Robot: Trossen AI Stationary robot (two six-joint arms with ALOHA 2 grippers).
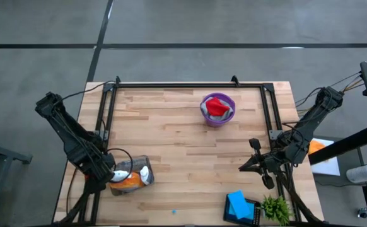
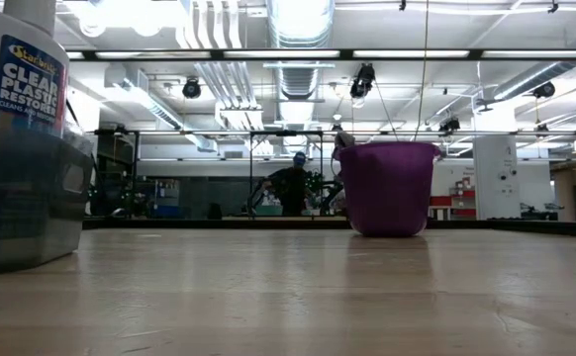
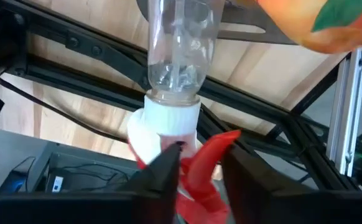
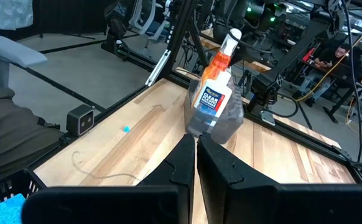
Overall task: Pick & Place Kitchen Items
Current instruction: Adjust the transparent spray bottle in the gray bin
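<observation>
- We had the left gripper point(image 1: 111, 173) down at the table's near-left corner, right on the clear trigger spray bottle point(image 1: 135, 168), which stood against the orange bottle point(image 1: 125, 181); going in at the head made sense to us, since that is the narrowest part to catch.
- In the left wrist view its fingers point(image 3: 159, 177) flanked the red trigger point(image 3: 207, 165) below the white collar point(image 3: 165, 127); the jaws stood part-way in and we could not tell whether they had truly clamped the bottle.
- A grey see-through bin sat around the base of the bottles in the right wrist view, which we judged might drag along if the bottle were lifted.
- The right gripper point(image 1: 251, 165) waited over the table's right side with its fingers pressed together on nothing, clear of the left arm's work.
- The purple bowl point(image 1: 203, 112) stood toward the far edge with a red cloth point(image 1: 217, 106) in it; we took it for the drop-off place, since it was the only bowl on the open boards.
- A blue sponge point(image 1: 238, 203) lay on a black tray point(image 1: 254, 214) at the near-right edge beside the small green plant point(image 1: 275, 208), so we reckoned picking remained there.
- A tiny blue speck point(image 1: 174, 212) sat on the boards near the front edge; too small for us to name.
</observation>
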